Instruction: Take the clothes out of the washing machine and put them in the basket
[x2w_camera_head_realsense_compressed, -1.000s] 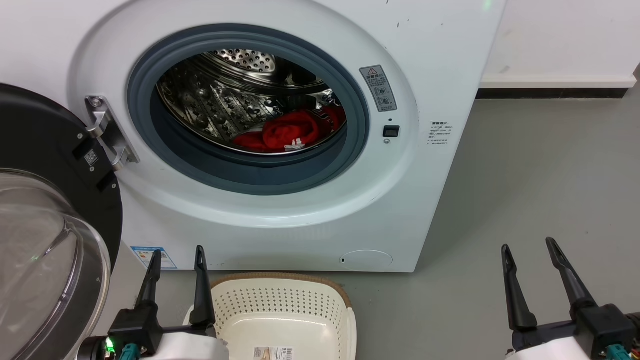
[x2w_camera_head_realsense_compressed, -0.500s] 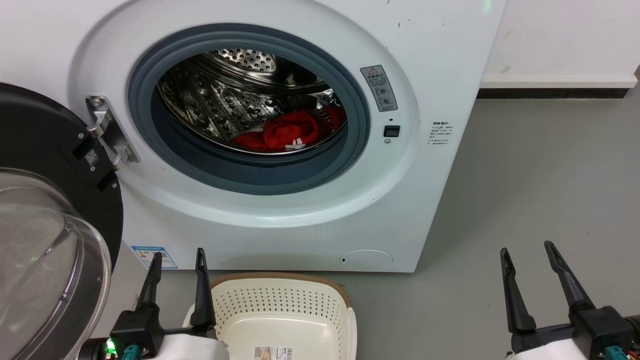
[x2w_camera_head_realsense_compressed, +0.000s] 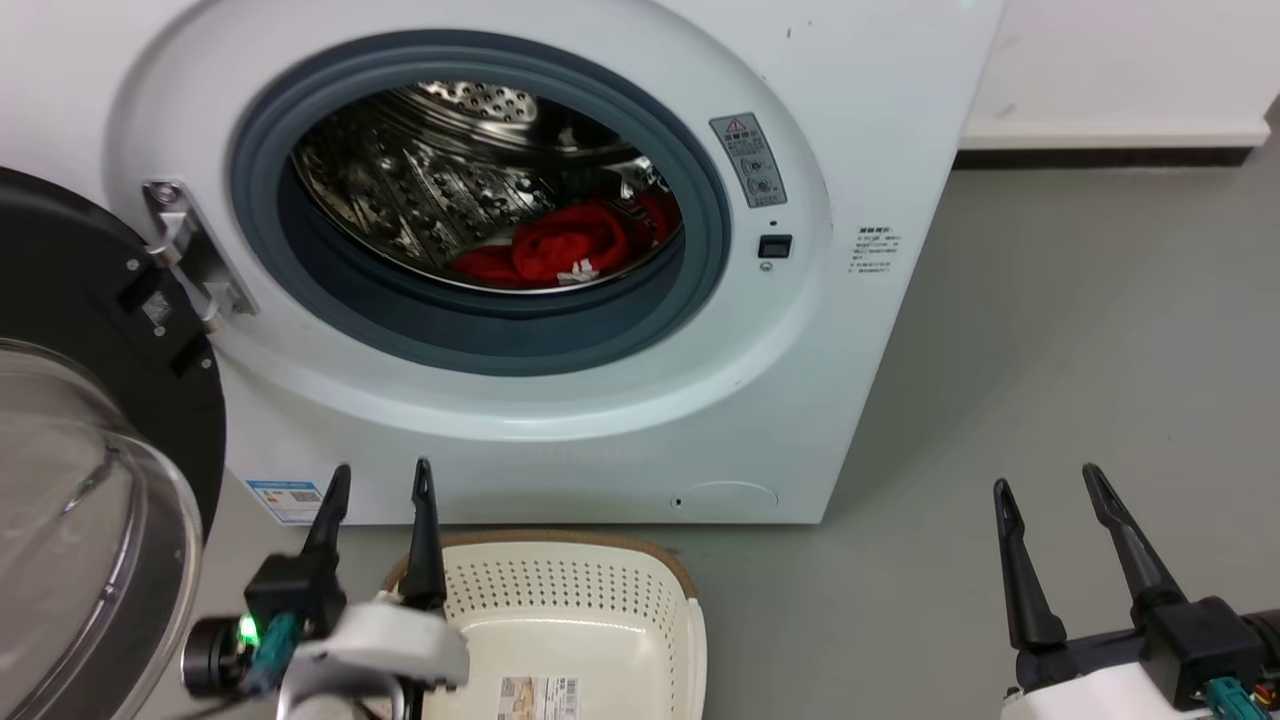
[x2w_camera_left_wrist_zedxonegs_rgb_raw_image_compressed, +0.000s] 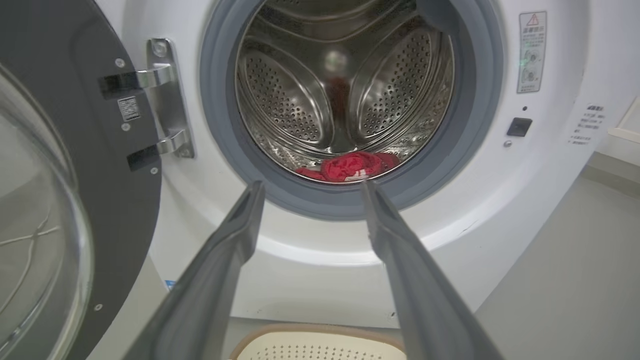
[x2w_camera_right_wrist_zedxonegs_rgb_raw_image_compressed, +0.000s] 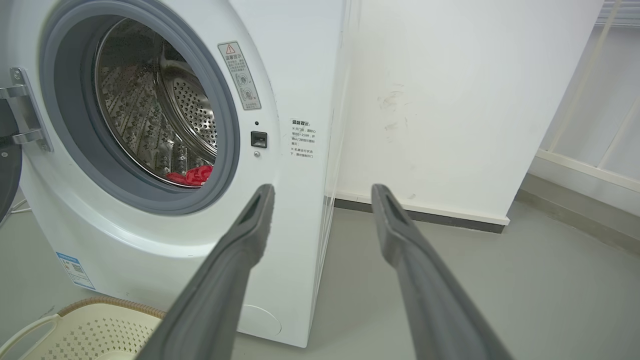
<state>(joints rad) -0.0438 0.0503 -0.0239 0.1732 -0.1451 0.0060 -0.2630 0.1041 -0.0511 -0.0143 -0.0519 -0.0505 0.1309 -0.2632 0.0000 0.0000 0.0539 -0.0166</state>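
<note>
Facing the robot: washer (x2w_camera_head_realsense_compressed: 600, 470), white, front-loading, standing on the grey floor (x2w_camera_head_realsense_compressed: 1080, 330).
Door (x2w_camera_head_realsense_compressed: 90, 500): swung wide open at the left of the head view; black rim, clear domed glass, hung on a metal hinge (x2w_camera_head_realsense_compressed: 185, 260).
Gasket (x2w_camera_head_realsense_compressed: 480, 345): grey rubber ring around the round mouth.
Drum (x2w_camera_head_realsense_compressed: 420, 190): shiny perforated steel with raised ribs.
Clothes (x2w_camera_head_realsense_compressed: 560, 250): red heap with a small white patch, lying on the drum's bottom, right of its middle in the head view, behind the gasket's lower lip. How many garments there are cannot be told.
Basket (x2w_camera_head_realsense_compressed: 560, 590): cream, perforated, with a brown rim. It sits on the floor just in front of the washer, below the mouth, and a sticker (x2w_camera_head_realsense_compressed: 538, 690) shows on its base.
Left tool (x2w_camera_head_realsense_compressed: 383, 468): fingers spread apart, above the basket's left rim, pointing at the washer. In the left wrist view the clothes show between the fingertips.
Right tool (x2w_camera_head_realsense_compressed: 1046, 478): fingers spread apart, over bare floor to the right of the washer, well apart from the basket.
Wall (x2w_camera_head_realsense_compressed: 1120, 60): white with dark skirting, behind and to the right of the washer.
</note>
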